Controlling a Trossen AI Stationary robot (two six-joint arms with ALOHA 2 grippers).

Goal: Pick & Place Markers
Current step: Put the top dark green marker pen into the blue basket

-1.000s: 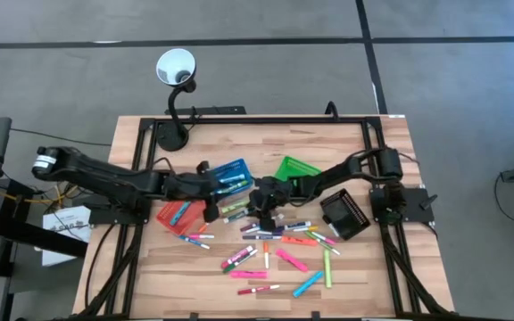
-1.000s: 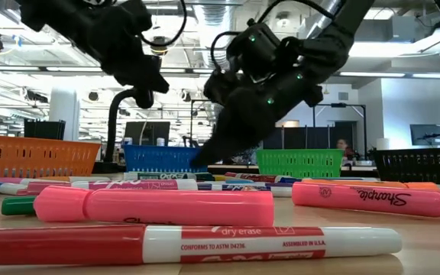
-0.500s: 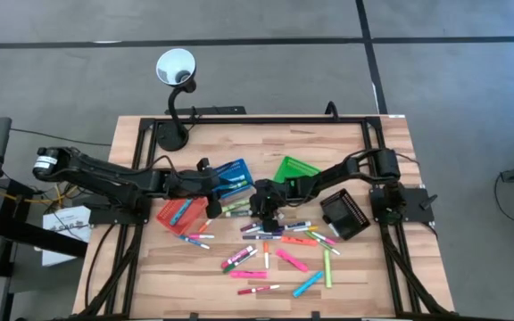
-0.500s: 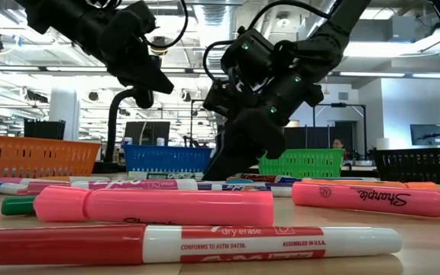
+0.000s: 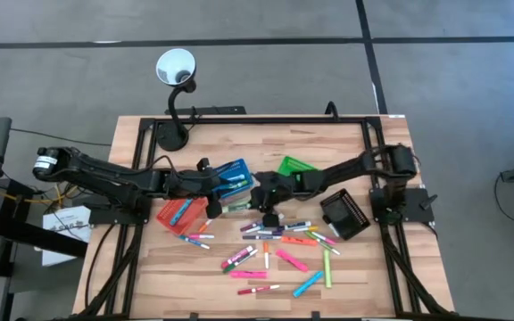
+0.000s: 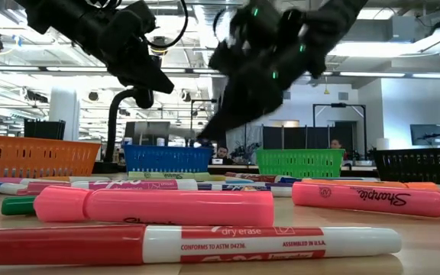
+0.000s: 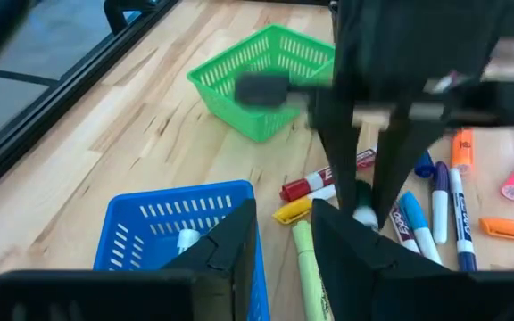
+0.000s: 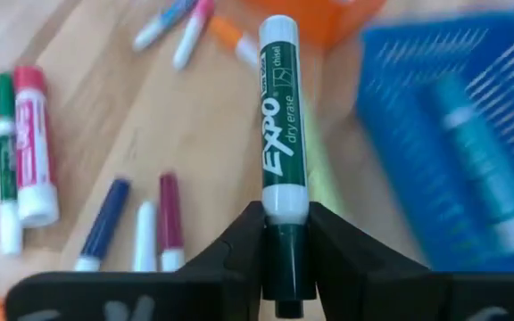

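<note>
Right end effector (image 5: 264, 211) lifts a green marker (image 8: 277, 116) mid-table.
High view: markers (image 5: 279, 245) scatter across the table (image 5: 355, 276). Right wrist view: white EXPO barrel, dark green cap clamped between fingers (image 8: 235, 245). Left wrist view: left end effector (image 7: 279, 234) slightly parted, empty, over blue basket (image 7: 163, 223).

— Nearest the lens? 
— Left pincer (image 7: 279, 234), two dark fingers (image 7: 226, 250) with a narrow gap between, nothing held, above a blue mesh plastic basket (image 7: 150, 234) with a white-barrelled pen inside.

— Farther off? 
— Green mesh plastic basket (image 7: 261, 76) on the pale wooden tabletop (image 7: 105, 134). Beside it, right pincer (image 7: 368, 183), dark and blurred, pointing down over loose markers (image 7: 435, 209): red-and-white, yellow, blue, purple, orange, pink. Whether clamped on anything, unclear.
</note>
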